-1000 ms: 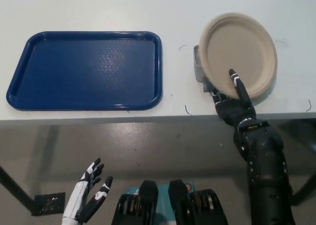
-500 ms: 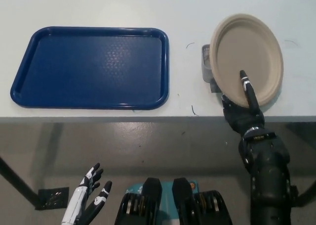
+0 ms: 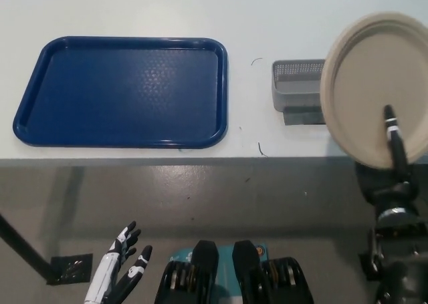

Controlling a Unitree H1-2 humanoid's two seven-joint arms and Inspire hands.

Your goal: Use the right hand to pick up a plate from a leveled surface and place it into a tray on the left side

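Beige plate point(image 3: 374, 83) is sitting tilted in my right hand point(image 3: 394, 160), which is gripping its near edge, above the bench's point(image 3: 134, 10) right end, beside a grey basket point(image 3: 297, 90). I am resting my left hand point(image 3: 124, 267) low, fingers spread, below the blue tray point(image 3: 124, 90).

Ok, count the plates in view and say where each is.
1: a beige plate held by the black right hand, beside the grey basket. None shows on the blue tray.

A grey mesh basket point(image 3: 297, 92) stands on the white table point(image 3: 200, 10), above grey floor point(image 3: 200, 197).
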